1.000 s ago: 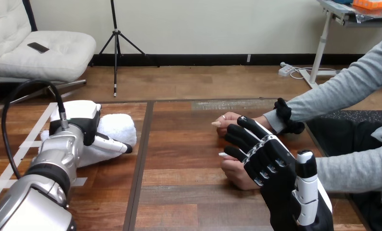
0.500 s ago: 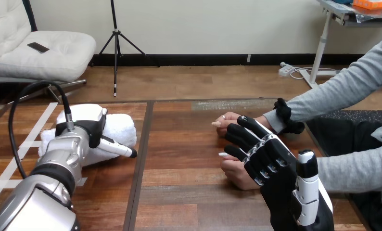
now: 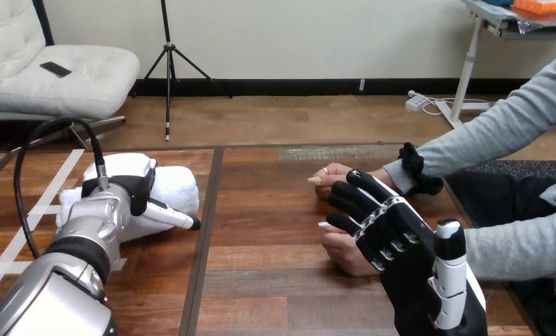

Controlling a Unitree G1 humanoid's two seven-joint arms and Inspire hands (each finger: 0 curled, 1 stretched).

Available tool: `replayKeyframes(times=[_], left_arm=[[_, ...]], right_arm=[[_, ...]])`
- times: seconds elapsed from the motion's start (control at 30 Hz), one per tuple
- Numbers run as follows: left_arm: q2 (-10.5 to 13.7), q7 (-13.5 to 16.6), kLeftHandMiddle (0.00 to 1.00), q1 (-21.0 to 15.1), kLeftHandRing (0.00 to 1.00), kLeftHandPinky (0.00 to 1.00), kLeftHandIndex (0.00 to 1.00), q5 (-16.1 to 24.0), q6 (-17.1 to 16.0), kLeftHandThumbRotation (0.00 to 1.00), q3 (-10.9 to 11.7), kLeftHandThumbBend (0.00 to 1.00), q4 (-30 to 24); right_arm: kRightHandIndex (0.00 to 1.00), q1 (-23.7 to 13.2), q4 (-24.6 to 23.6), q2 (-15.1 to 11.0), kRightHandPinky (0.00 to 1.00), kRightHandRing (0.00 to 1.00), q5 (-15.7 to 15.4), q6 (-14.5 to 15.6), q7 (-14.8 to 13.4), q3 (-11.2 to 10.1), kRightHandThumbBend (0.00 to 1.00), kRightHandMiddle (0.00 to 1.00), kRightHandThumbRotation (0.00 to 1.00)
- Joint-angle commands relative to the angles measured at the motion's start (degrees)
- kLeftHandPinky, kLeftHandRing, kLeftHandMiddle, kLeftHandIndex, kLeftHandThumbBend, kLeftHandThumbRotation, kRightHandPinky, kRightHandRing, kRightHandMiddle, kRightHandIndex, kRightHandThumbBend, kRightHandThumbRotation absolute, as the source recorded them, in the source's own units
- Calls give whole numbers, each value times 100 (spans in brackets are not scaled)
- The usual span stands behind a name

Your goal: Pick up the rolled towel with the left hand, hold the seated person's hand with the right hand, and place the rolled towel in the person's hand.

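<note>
**Figure: towel and receiving hand at the grasp stage.** The rolled towel lies in the far-left part of the tabletop, close to its far edge. Its long axis runs roughly parallel to that edge. The left hand rests on top of the towel, having reached it from the near-left side, and covers the roll's left portion. The right end of the roll shows bare. Whether this hand has closed on the towel cannot be told, because its underside is hidden.

Toward the right edge, the right hand is spread, with straight fingers fanned above the person's nearer hand. It does not curl round that hand, and whether the 2 touch cannot be told. The person's farther hand rests just beyond, toward the far edge.

The towel lies well apart from both of the person's hands, directly to their left. By judgement, the coming carry therefore runs rightward along the towel's own axis. Of the 2 arms, the left is the one at the towel, and the right has yet to secure the receiving hand.
</note>
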Motion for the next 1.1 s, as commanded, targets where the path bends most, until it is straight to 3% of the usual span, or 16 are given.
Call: replayKeyframes(times=[0.0,0.7,1.07], left_arm=[[-57,-5,100,-376,100,100,100,-12,13,73,8,100,-18],[-97,14,100,-265,100,100,100,-10,-64,79,-19,100,-21],[-119,16,100,-239,100,100,99,-22,-58,78,-8,88,-21]], right_arm=[[84,-145,-398,-7,86,87,79,-93,39,-20,70,85,100],[85,-102,-404,25,85,87,78,-116,51,-26,69,84,100],[85,-105,-387,35,84,87,56,-146,45,-30,69,84,100]])
